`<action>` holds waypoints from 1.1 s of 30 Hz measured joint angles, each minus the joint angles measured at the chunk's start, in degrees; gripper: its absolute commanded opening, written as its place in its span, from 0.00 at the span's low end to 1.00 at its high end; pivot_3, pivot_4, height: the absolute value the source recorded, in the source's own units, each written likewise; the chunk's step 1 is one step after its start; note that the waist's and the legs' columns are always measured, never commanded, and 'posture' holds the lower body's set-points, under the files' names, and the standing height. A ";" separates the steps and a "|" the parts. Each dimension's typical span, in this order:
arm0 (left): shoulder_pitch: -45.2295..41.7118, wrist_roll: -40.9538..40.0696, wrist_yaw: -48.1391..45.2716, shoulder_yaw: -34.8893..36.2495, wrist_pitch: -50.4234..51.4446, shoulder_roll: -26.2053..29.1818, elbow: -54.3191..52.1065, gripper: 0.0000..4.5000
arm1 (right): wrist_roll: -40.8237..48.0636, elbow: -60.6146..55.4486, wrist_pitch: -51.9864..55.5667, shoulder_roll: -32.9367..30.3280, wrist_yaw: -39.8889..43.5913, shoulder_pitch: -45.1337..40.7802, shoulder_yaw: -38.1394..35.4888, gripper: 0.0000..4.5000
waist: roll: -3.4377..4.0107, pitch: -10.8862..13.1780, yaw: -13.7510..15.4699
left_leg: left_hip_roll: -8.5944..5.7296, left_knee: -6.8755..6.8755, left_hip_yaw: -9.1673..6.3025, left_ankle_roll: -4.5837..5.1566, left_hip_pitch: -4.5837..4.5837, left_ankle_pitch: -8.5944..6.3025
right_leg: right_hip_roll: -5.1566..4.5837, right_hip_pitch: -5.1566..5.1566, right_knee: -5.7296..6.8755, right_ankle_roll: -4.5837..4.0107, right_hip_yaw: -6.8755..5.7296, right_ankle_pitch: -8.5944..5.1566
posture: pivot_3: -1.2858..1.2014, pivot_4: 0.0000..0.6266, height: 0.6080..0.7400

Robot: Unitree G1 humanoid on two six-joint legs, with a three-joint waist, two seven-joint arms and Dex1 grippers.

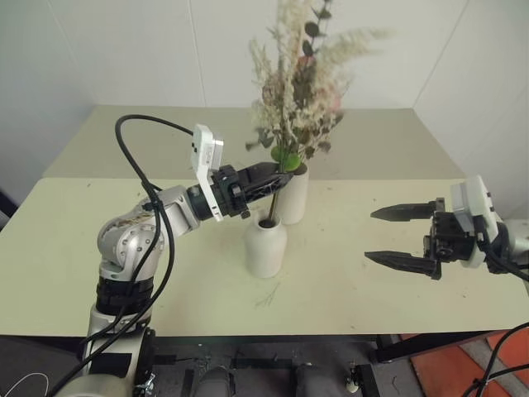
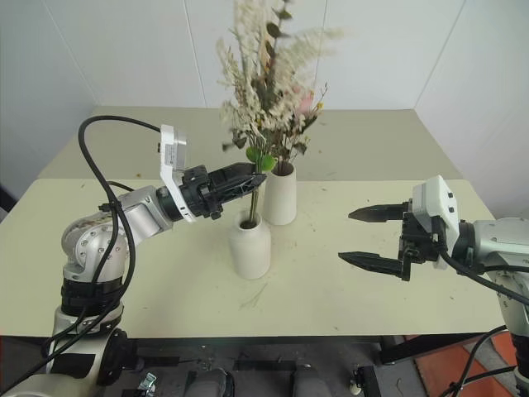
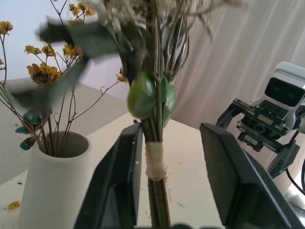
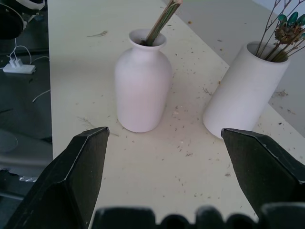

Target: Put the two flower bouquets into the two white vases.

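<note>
Fuller bouquet (image 3: 155,143) stems stand between parted left jaws — touching one.

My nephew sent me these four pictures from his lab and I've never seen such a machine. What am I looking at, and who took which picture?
It is a two-armed humanoid robot arranging dried flowers. Two pictures come from cameras in its head, looking down over its arms. The other two come from cameras on its wrists, looking out between two black fingers.

On the pale table stand two white vases. The tall cylinder vase holds a thin bunch with yellow blossoms. The shorter bottle vase has the stems of the fuller cream bouquet in its neck.

The left end effector is around those stems just above the bottle vase; in its wrist picture the fingers stand apart, with a gap on one side of the stems. The right end effector is wide open and holds nothing.
</note>
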 measured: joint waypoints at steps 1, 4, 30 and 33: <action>0.00 0.26 0.00 0.00 -0.02 0.00 0.00 0.72 | 0.00 0.00 0.00 0.02 -0.07 -0.01 0.00 1.00 | 0.00 0.00 0.01 | 0.00 0.00 0.00 0.00 0.00 0.00 | 0.00 0.00 0.00 0.00 0.00 0.00 | 0.52 0.24 1.00; 0.00 0.39 0.00 0.00 -0.17 -0.01 0.02 0.94 | 0.01 0.00 0.00 0.19 -0.23 -0.12 0.00 1.00 | 0.00 0.00 0.02 | 0.00 0.00 0.00 0.00 0.00 0.00 | 0.00 0.00 0.00 0.00 0.00 0.00 | 0.52 0.24 1.00; 25.76 -1.33 -24.79 20.51 -6.94 33.30 -7.10 1.00 | -0.07 0.13 -0.02 0.17 0.38 0.98 -1.26 1.00 | 0.01 0.00 0.00 | 0.09 -0.08 0.12 0.00 0.08 0.00 | 0.03 -0.04 -0.01 -0.05 0.01 -0.05 | 0.52 0.24 1.00; 29.24 0.39 -28.29 23.49 -8.89 35.93 -6.04 1.00 | -0.13 1.43 -0.10 0.13 1.14 0.24 -1.11 1.00 | 0.01 0.01 0.12 | 0.11 -0.08 0.13 0.00 0.04 0.00 | 0.02 -0.06 -0.03 -0.05 -0.01 -0.06 | 0.52 0.24 1.00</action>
